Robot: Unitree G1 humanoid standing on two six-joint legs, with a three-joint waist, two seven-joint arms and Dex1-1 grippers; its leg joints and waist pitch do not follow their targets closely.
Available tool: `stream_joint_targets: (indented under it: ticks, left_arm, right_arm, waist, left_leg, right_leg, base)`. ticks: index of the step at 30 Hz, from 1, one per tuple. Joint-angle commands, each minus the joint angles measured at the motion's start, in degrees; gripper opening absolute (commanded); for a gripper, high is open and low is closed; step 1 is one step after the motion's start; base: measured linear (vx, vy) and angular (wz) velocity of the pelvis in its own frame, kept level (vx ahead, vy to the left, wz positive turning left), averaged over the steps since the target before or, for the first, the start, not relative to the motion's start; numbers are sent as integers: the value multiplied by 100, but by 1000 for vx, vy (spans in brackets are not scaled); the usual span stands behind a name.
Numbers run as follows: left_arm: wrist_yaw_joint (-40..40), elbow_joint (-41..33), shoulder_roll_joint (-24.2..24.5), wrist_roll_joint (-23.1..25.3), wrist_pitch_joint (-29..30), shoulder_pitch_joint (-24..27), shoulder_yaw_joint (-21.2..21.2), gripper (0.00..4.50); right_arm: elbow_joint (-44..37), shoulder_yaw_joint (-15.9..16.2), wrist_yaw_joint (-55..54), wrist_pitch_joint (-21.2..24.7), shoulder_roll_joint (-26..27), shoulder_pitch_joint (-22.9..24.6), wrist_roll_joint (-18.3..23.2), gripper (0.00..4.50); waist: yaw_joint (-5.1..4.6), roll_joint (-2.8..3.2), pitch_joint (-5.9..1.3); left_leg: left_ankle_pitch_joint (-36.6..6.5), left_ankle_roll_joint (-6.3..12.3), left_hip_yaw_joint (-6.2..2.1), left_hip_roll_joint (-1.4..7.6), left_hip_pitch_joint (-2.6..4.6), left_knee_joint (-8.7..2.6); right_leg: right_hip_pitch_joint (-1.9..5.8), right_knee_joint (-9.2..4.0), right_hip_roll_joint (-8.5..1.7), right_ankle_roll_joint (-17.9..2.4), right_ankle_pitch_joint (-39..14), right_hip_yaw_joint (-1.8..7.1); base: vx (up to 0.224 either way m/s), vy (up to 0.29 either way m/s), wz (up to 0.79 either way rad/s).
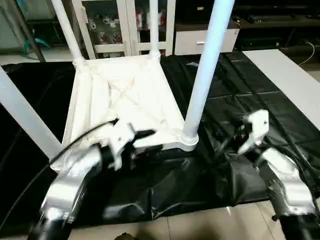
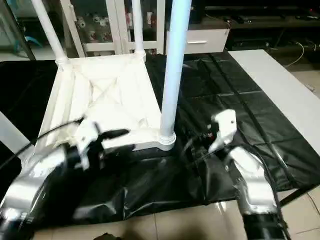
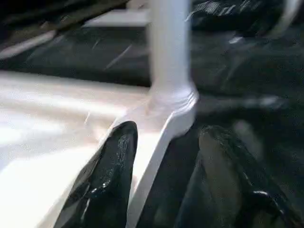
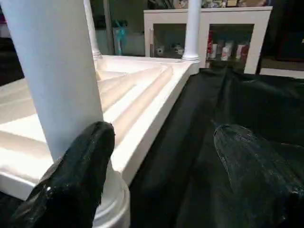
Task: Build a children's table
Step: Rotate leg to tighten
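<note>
The children's table (image 1: 125, 100) lies upside down on the black-draped worktable, its X-ribbed underside facing up. White legs stand in its corner sockets: the near right leg (image 1: 205, 70), two far legs (image 1: 65, 27) (image 1: 153, 25), and a near left leg (image 1: 22, 117). My left gripper (image 1: 147, 140) is at the top's near edge, left of the near right socket. It is open, and its fingers (image 3: 111, 166) straddle the rim (image 3: 152, 147). My right gripper (image 4: 161, 156) is open just right of the near right leg (image 4: 57, 71), holding nothing.
A flat white board (image 1: 285, 75) lies along the right side of the black cloth (image 1: 200, 185). A white shelf unit (image 1: 125, 30) and a low cabinet (image 1: 190, 40) stand behind. The worktable's front edge drops to tiled floor (image 1: 210, 225).
</note>
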Motion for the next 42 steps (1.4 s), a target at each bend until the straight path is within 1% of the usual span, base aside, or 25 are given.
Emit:
stream_joint_targets:
  ticks: [1,5,12,14,16,17,18,20,22,23,25,27,28,29,30,31,32,33,34,35,36,37,38,41,42]
  left_arm:
    - [400,-98,-88,142,-26,81,220,237]
    - [1647,-9,-525,352,53,337,640,237]
    - [2007,-119,-655,259,-167,611,814,237]
    - [2178,-266,-760,238,-259,709,982,237]
    - [2338,-303,-819,281,-313,742,1051,237]
    - [2673,-379,-905,271,-137,808,1154,237]
    - [2693,-385,-911,271,-119,809,1161,237]
    - [2970,-459,-1026,228,113,795,1277,237]
    - [3105,-399,-1072,163,80,750,1322,237]
    - [3086,-350,-1067,106,-103,785,1358,237]
    - [3034,-478,-1068,45,-154,855,1394,237]
    - [2995,-827,-1110,-27,-216,992,1448,237]
    - [2986,-870,-1114,-25,-259,1016,1451,237]
    - [3148,-1152,-1209,-33,-214,1241,1493,237]
    - [3254,-1377,-1280,-43,-167,1464,1535,237]
    - [3310,-1532,-1317,-42,-148,1636,1551,237]
    - [3316,-1541,-1321,-41,-146,1646,1552,237]
    - [3437,-1672,-1407,-32,-124,1808,1593,237]
    - [3521,-1665,-1432,-24,-168,1837,1606,237]
    - [3597,-1631,-1454,-12,-235,1854,1631,237]
    - [3612,-1622,-1459,-11,-249,1856,1638,237]
    - [3648,-1510,-1444,37,-285,1842,1639,237]
    - [3641,-1473,-1428,63,-311,1836,1625,237]
    - [3597,-1275,-1337,188,-307,1696,1470,237]
    - [3589,-1172,-1295,232,-290,1574,1407,237]
  right_arm:
    - [240,84,-18,-161,68,-152,-121,369]
    - [761,252,193,-423,403,-567,-119,369]
    - [867,411,372,-644,542,-679,-244,369]
    - [723,232,176,-682,461,-454,-236,369]
    - [605,142,120,-656,415,-317,-197,369]
    - [360,-18,28,-603,320,-17,-169,369]
    - [325,-28,30,-585,309,14,-159,369]
    - [-291,-146,131,-197,93,570,41,369]
    - [-697,-88,430,136,-118,984,191,369]
    - [-1136,69,775,367,-310,1434,305,369]
    - [-1396,153,883,536,-383,1642,379,369]
    - [-1683,279,940,640,-394,1761,504,369]
    - [-1717,301,947,638,-390,1773,524,369]
    - [-1705,329,630,702,-209,1710,437,369]
    - [-1654,363,331,720,-23,1651,315,369]
    - [-1656,399,130,764,99,1631,246,369]
    - [-1657,403,117,764,108,1629,241,369]
    - [-1695,461,-133,775,307,1587,179,369]
    - [-1785,476,-233,872,390,1587,198,369]
    - [-1893,498,-306,978,461,1596,214,369]
    - [-1919,503,-316,1000,473,1599,216,369]
    - [-2014,519,-386,1105,542,1585,252,369]
    - [-2034,524,-412,1130,564,1574,264,369]
    - [-2006,458,-611,1221,683,1432,289,369]
    - [-1946,425,-662,1225,703,1349,291,369]
  waist:
    - [14,-79,-360]
    - [-29,-70,-362]
    - [-35,-50,-361]
    - [-8,-49,-350]
    - [9,-21,-344]
    - [40,5,-347]
    - [60,-7,-338]
    - [124,29,-330]
    - [134,21,-321]
    - [140,-20,-311]
    - [146,-12,-304]
    - [110,-135,-270]
    - [108,-106,-271]
    - [66,-229,-263]
    - [72,-238,-260]
    - [2,-226,-236]
    - [-4,-204,-231]
    - [-16,-305,-243]
    - [-13,-276,-233]
    - [-43,-299,-225]
    - [-36,-278,-227]
    - [-32,-276,-223]
    - [-37,-250,-217]
    - [-72,-245,-228]
    - [-76,-165,-236]
  left_leg:
    - [-1448,195,-23,155,71,-410]
    - [-1390,263,-29,150,24,-398]
    - [-1416,278,-26,167,54,-389]
    - [-1477,220,-23,173,62,-395]
    - [-1611,159,-16,179,90,-398]
    - [-1659,126,-17,183,100,-396]
    - [-1724,122,-13,191,106,-401]
    - [-1904,93,-26,177,128,-409]
    - [-2009,93,-46,164,98,-427]
    - [-2107,114,-51,168,92,-432]
    - [-2148,134,-73,171,64,-444]
    - [-2114,146,-112,168,-33,-484]
    - [-2178,126,-111,169,-14,-484]
    - [-2257,114,-94,161,29,-455]
    - [-2233,86,-104,170,42,-458]
    - [-2283,13,-115,172,28,-481]
    - [-2364,-21,-115,172,56,-476]
    - [-2474,-68,-105,170,109,-453]
    - [-2569,-93,-108,167,127,-467]
    - [-2684,-128,-127,166,118,-487]
    - [-2765,-157,-137,171,131,-498]
    - [-2991,-226,-143,189,190,-511]
    - [-3040,-244,-154,191,192,-527]
    - [-3065,-320,-175,181,146,-566]
    - [-3092,-370,-178,178,163,-555]
  right_leg:
    - [238,-379,-155,-982,-1278,192]
    - [279,-353,-163,-1061,-1104,180]
    - [255,-379,-149,-1036,-1190,191]
    - [254,-385,-145,-1029,-1201,196]
    - [229,-402,-128,-1017,-1231,200]
    - [234,-395,-120,-974,-1193,211]
    - [230,-414,-118,-942,-1215,216]
    - [227,-441,-101,-838,-1356,220]
    - [260,-461,-104,-772,-1497,213]
    - [257,-489,-110,-697,-1669,216]
    - [258,-512,-133,-633,-1822,221]
    - [308,-506,-175,-508,-2304,194]
    - [288,-545,-182,-448,-2546,193]
    - [229,-610,-168,-345,-2861,194]
    - [219,-581,-182,-366,-2902,197]
    - [193,-628,-190,-357,-3141,192]
    - [162,-646,-178,-315,-3213,194]
    - [122,-653,-152,-243,-3230,202]
    - [109,-655,-140,-245,-3213,204]
    - [120,-647,-112,-193,-3166,190]
    - [120,-652,-104,-173,-3139,187]
    - [92,-665,-81,-163,-2935,190]
    - [103,-666,-78,-168,-2871,189]
    - [155,-626,-80,-163,-2596,195]
    - [130,-621,-80,-187,-2475,215]
  base:
    - [0,0,0]
    - [0,0,0]
    - [0,0,0]
    - [0,0,0]
    - [0,0,0]
    - [0,0,0]
    - [0,0,0]
    - [0,0,0]
    - [0,0,0]
    - [0,0,0]
    - [0,0,0]
    - [0,0,0]
    - [0,0,0]
    - [0,0,0]
    - [0,0,0]
    - [0,0,0]
    - [0,0,0]
    - [0,0,0]
    - [0,0,0]
    - [0,0,0]
    - [0,0,0]
    - [0,0,0]
    - [0,0,0]
    - [0,0,0]
    - [0,0,0]
